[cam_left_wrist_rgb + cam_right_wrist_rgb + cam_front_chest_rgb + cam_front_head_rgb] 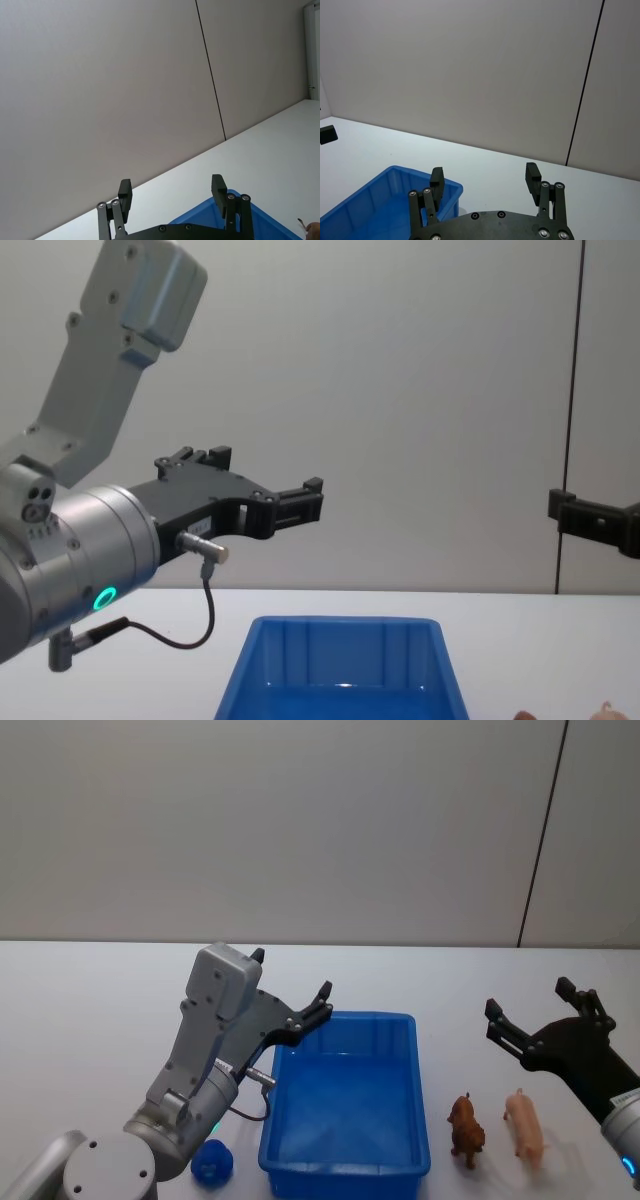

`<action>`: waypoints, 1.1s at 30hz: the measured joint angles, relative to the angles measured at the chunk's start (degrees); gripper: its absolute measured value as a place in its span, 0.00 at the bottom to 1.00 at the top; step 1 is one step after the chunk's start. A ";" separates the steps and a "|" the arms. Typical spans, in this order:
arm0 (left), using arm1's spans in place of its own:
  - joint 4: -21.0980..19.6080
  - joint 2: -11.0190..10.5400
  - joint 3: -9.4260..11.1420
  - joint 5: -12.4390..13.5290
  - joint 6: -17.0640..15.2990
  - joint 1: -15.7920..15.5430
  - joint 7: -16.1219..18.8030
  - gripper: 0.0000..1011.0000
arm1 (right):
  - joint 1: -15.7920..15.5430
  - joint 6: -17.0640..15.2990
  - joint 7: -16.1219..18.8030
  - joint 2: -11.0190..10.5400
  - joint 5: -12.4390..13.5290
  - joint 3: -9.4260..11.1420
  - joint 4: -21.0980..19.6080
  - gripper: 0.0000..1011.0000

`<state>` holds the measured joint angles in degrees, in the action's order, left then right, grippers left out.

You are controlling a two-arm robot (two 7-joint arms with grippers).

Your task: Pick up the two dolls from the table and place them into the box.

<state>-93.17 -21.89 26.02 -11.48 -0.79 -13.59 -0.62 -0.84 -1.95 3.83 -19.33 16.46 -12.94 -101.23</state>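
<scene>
Two dolls stand on the white table (80,1010) right of the blue box (345,1105): a brown animal figure (466,1128) and a pink pig (526,1125). My right gripper (528,998) hovers open and empty above and a little behind them; in its wrist view, the right gripper (485,179) looks over the box's corner (375,200). The left gripper (292,975) is open and empty in the air over the box's far left corner. In the chest view the left gripper (270,475) hangs well above the box (340,650).
A small blue object (213,1162) lies on the table just left of the box's near corner, under my left arm. A grey wall with a dark vertical seam (540,840) stands behind the table.
</scene>
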 joint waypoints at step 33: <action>0.00 0.00 0.00 0.00 0.00 0.00 0.00 0.99 | 0.00 0.00 0.00 0.00 0.00 0.00 0.00 0.99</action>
<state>-93.17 -21.89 26.02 -11.48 -0.80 -13.59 -0.62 -0.84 -1.95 3.83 -19.33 16.46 -12.94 -101.23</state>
